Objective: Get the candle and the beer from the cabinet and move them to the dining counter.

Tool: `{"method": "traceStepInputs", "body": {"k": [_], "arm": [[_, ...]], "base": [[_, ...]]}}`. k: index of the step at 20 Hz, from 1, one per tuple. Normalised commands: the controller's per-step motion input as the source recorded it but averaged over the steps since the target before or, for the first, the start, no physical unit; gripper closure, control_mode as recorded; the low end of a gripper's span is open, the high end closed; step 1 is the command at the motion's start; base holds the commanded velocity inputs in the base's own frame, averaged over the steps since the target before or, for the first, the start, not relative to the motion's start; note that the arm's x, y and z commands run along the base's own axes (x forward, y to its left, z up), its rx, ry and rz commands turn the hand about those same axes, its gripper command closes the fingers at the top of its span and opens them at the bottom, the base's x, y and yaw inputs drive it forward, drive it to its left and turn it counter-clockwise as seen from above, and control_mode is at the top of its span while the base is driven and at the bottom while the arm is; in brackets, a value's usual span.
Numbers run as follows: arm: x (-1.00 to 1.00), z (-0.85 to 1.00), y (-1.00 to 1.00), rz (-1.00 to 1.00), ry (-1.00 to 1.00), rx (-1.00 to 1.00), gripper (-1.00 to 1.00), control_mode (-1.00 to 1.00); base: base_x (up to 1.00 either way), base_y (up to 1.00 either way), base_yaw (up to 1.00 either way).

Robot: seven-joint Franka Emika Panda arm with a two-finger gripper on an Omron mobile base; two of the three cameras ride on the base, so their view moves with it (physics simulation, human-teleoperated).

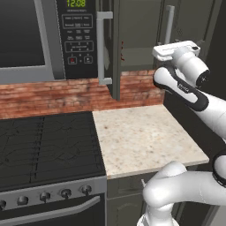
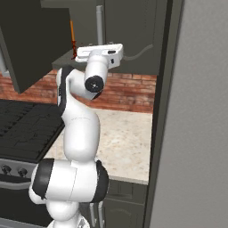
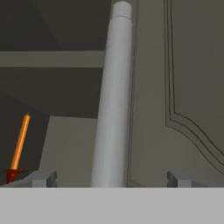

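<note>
The cabinet (image 3: pixel 183 87) has one door swung open and one shut, and the gripper (image 3: pixel 109 178) faces the shut door's upright bar handle (image 3: pixel 113 100), fingers spread wide and holding nothing. The candle (image 3: pixel 19 146) stands upright inside the open bay, off toward the gripper's left finger.

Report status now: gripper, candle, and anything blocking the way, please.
Gripper open, empty, facing the closed door's bar handle. Candle upright inside the cabinet, untouched. Left door open; handle stands between the fingers.
</note>
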Motion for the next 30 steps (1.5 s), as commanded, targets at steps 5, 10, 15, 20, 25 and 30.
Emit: {"method": "traceStepInputs", "body": {"k": [5, 10, 15, 20, 25, 30], "arm": [[0.33, 0.0, 0.0, 0.0, 0.0, 0.0, -1.0, -1.0], [0.27, 0.0, 0.02, 0.0, 0.0, 0.0, 1.0, -1.0], [0.22, 0.0, 0.05, 0.0, 0.0, 0.0, 1.0, -1.0], [0.04, -0.02, 0.0, 0.0, 0.01, -0.01, 1.0, -1.0], [0.07, -0.18, 0.22, 0.0, 0.0, -0.03, 1.0, -1.0], [0.16, -0.17, 0.19, 0.0, 0.14, -0.03, 1.0, -1.0]], "base": [[0.0, 0.0, 0.0], [0.0, 0.0, 0.0], [0.0, 0.0, 0.0], [0.0, 0.0, 0.0], [0.0, 0.0, 0.0], [0.0, 0.0, 0.0]]}}
